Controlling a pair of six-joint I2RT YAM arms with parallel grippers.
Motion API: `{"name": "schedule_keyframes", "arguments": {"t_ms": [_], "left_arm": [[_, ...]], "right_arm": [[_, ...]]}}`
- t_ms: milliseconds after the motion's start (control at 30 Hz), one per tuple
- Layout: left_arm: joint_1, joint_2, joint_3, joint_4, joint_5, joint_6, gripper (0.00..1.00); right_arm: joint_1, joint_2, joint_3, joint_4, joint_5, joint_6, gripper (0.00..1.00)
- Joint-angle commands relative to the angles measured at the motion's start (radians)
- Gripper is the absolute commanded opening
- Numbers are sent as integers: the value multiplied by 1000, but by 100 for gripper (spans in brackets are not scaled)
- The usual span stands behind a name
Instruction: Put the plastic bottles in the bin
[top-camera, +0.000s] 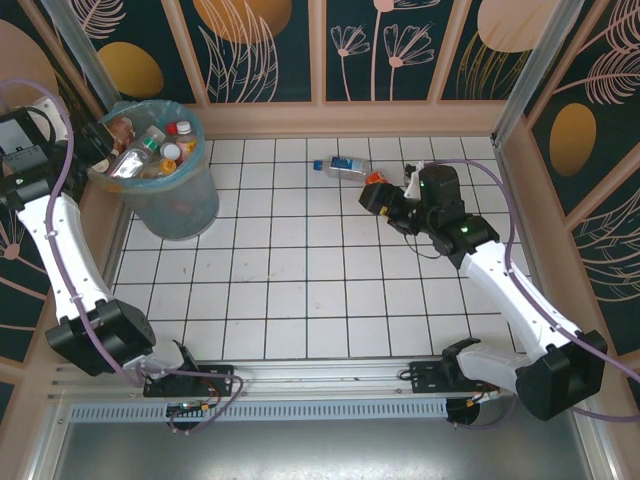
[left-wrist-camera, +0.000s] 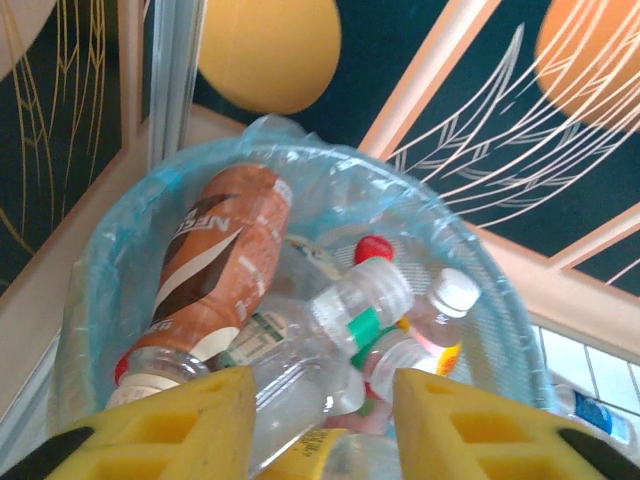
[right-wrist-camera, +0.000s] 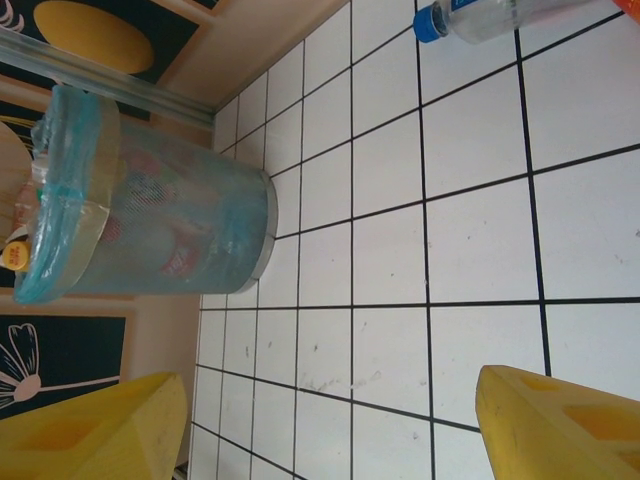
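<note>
My left tool (left-wrist-camera: 322, 392) hangs right over the mouth of the bin (left-wrist-camera: 478, 262). Its blocky yellow fingers (left-wrist-camera: 190, 420) stand a moderate way apart and clamp nothing; what I see through the gap is the heap lying below. That heap is a loose tangle of plastic bottles. A fat brown bottle (left-wrist-camera: 222, 250) with a white swoosh on its matte sleeve leans against the bag. Beside it a ribbed clear bottle (left-wrist-camera: 350, 312) with a green band and a white cap lies on its side. A small red cap (left-wrist-camera: 373, 248) and another white-capped bottle (left-wrist-camera: 446, 300) with a pinkish body sit just behind it. The liner is thin, crinkled, translucent light-blue film folded over the round rim. From the top camera the bin (top-camera: 178, 205) stands in the far left corner of the table (top-camera: 300, 290), a tapering grey-blue bucket. My right tool (right-wrist-camera: 330, 385) hovers above the tiles with its two yellow wedge-shaped fingers spread wide and nothing between them. The table under it is glossy white squares with dark grout lines. One clear bottle with a blue cap (right-wrist-camera: 480, 15) lies on its side on those tiles, near the far edge and well apart from the bin (right-wrist-camera: 180, 230). The top camera shows this bottle (top-camera: 345, 166) just left of the right tool.
</note>
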Motion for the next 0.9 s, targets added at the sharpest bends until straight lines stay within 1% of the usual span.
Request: {"name": "schedule_keyframes", "arguments": {"t_ms": [0,33,67,233,367,533,633,700,767,867], "left_arm": [[4,64,-23,-9,-39,4,36],[4,81,-24,-16,-45,0,32],[4,94,-33,-12,-45,-1,31],[4,140,-77,36,-63,-8,31],[4,182,-65,36,-54,-10,30],[4,173,-18,38,-47,-12,31],[4,165,58,24,-45,-19,35],[4,152,119,15,-39,-31,37],[4,121,168,26,-49,-50,41],[0,58,193,65,-72,-73,44]], "right_arm": [[16,2,7,34,32,18,77],[19,2,6,35,34,19,76],[19,2,5,33,34,21,77],[22,-8,-9,28,49,25,77],[22,-13,-9,21,61,28,77],[24,-16,3,14,79,28,77],[24,-6,21,3,93,8,77],[24,21,58,-32,116,-32,77],[22,72,118,-92,155,-96,78],[12,165,192,-157,231,-199,80]]}}
